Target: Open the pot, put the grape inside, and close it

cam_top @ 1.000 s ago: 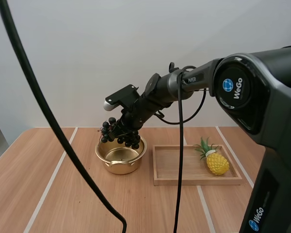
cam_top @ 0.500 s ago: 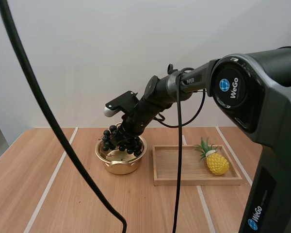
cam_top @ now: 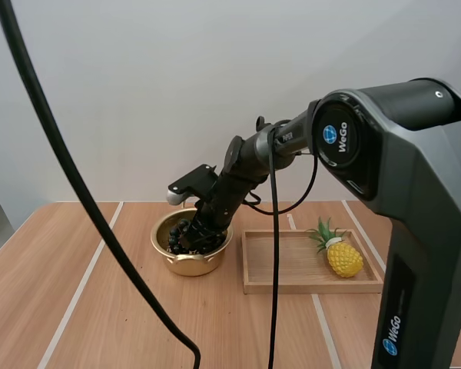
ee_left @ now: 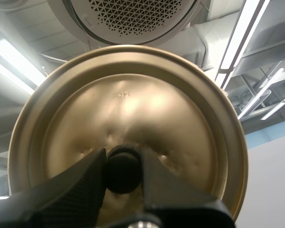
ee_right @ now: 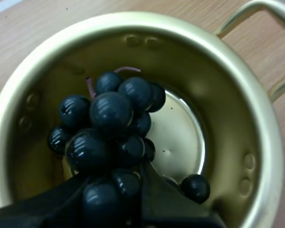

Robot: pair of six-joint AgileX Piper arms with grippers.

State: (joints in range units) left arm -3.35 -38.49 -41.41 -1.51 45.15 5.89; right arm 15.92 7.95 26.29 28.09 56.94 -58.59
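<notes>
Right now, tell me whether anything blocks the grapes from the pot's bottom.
Nothing visible does. The lid is off, held by its knob in the left gripper, and the right gripper holds the grapes inside the open pot, above its bare bottom.

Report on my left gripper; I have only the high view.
Observer: The left gripper is shut on the lid, pinching its black knob.
Operator: Say whether the right gripper holds the grapes.
Observer: Yes. The right gripper pinches the grapes between its fingertips, and the bunch is inside the pot, below its rim.
Operator: Check the pot's floor.
Observer: It is bare; all the grapes are in the held bunch.
</notes>
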